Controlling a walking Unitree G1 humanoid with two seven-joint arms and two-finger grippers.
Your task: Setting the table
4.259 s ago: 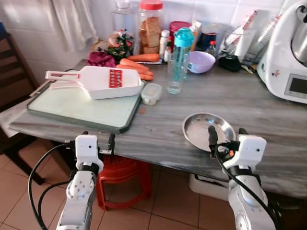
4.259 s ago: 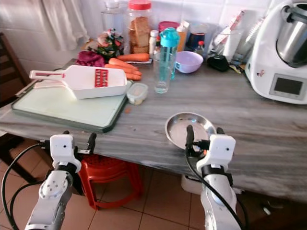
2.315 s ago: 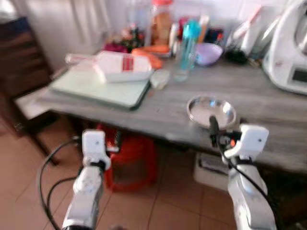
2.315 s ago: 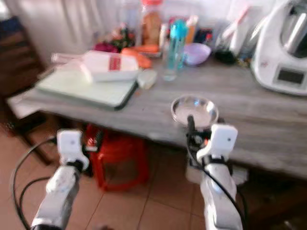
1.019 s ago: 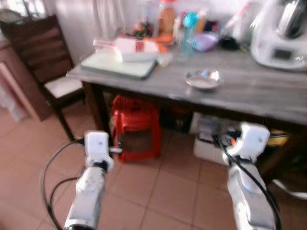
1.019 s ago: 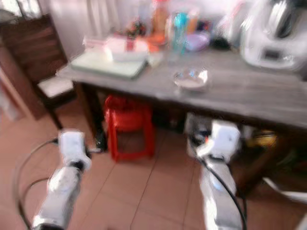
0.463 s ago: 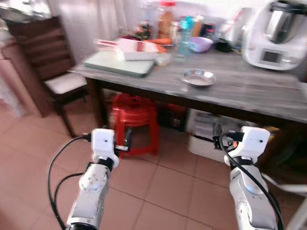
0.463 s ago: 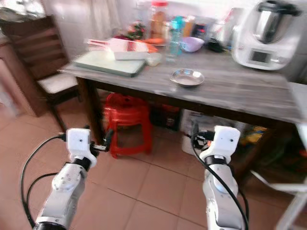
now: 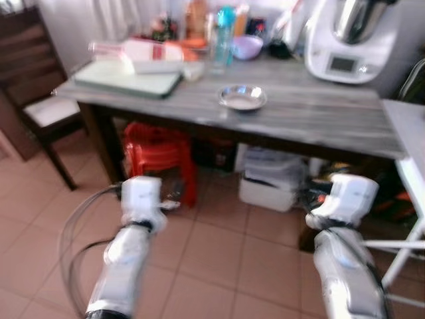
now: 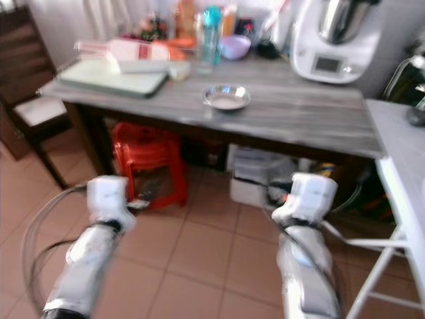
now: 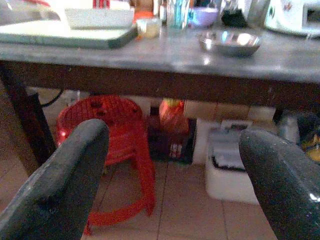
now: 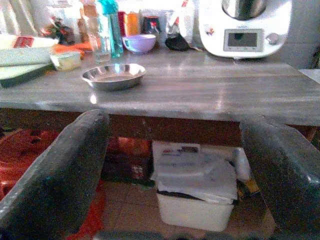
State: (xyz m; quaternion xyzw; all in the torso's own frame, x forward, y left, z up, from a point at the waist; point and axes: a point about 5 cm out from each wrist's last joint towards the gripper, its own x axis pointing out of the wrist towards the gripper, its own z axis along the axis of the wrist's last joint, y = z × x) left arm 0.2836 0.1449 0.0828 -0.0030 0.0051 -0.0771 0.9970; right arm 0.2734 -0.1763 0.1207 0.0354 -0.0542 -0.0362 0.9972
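A round steel plate [image 9: 243, 98] lies on the grey marbled table [image 9: 319, 113], near its front edge and about midway along. I stand back from the table on the tiled floor. Both arms are held low in front of me, a little above tabletop height. My left gripper [image 11: 172, 132] is open, its fingers [image 11: 60, 185] wide apart with nothing between them, and it faces the space under the table. The open right gripper [image 12: 174, 122] is empty too and looks towards the plate [image 12: 114, 76] from above table height.
A red plastic stool [image 9: 159, 149] and a white box [image 9: 269, 186] sit under the table. On top are a cutting board with a white slicer [image 9: 126, 76], a bottle [image 9: 222, 33], a purple bowl [image 9: 247, 46] and a white kitchen machine [image 9: 348, 40]. A wooden chair [image 9: 33, 100] stands left, a white table [image 9: 408, 133] right.
The camera has backed well away from the table and shifted to the right, so the table looks farther off. The plate stays where it was. Both grippers remain open and empty.
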